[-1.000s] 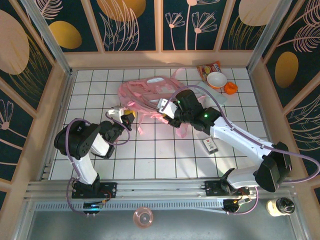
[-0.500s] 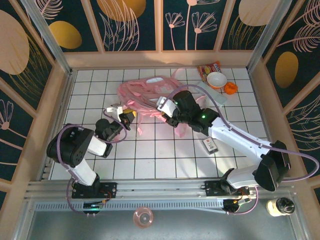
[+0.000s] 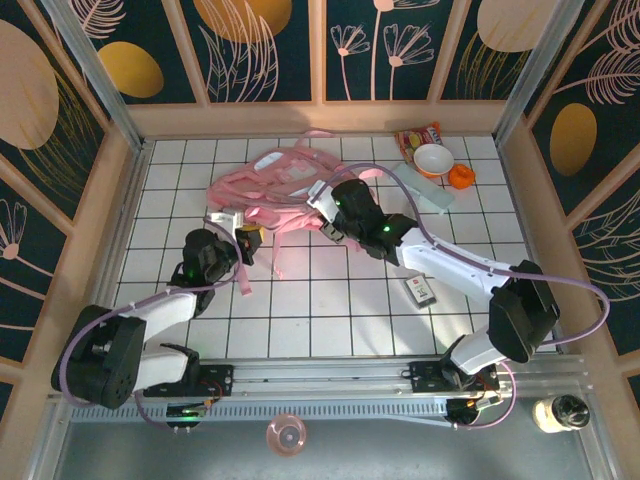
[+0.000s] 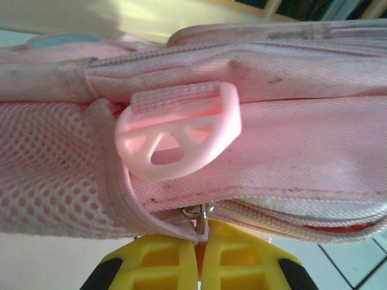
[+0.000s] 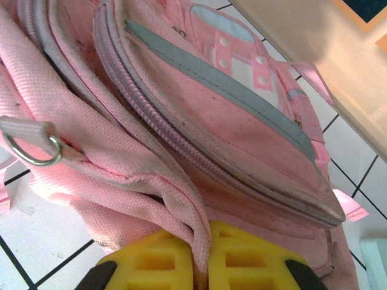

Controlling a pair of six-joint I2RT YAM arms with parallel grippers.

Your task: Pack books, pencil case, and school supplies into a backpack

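Pinching shut at the bottom of the left wrist view, the left gripper [image 4: 200, 266] has its yellow fingers [image 4: 151, 263] pressed together with only a thin slit between them. A small metal zipper pull [image 4: 203, 212] drops straight into that slit, so these jaws are closed on the pull. Just above it runs the zipper line of the backpack [image 4: 290, 133], with a pale pink plastic buckle [image 4: 178, 140] lying flat on the cloth and a mesh side pocket [image 4: 51, 181] to the buckle's left. The right gripper [image 5: 201, 266] is likewise closed, its yellow fingers [image 5: 154, 263] clamped on a fold of the backpack's pink fabric that rises out from between them. Beyond that fold lie a strap end with a metal ring [image 5: 30, 150] and the glossy front pocket [image 5: 242, 57] with its grey trim. From above, the backpack [image 3: 285, 180] lies crumpled on the white tiled table [image 3: 300, 320], with the left gripper [image 3: 246, 238] at its near left edge and the right gripper [image 3: 323, 217] at its near right edge. A loose pink strap [image 3: 243, 278] trails from the backpack toward the arms' bases. The pencil case [image 3: 431, 190] lies outside the backpack, near its right side. Farther to the right of the backpack sit a white bowl [image 3: 433, 158], a small orange object [image 3: 461, 177] and a red-orange snack packet [image 3: 418, 133]. The dark item with a white label [image 3: 420, 290] lies on the tiles on the near right of the backpack, well apart from it.
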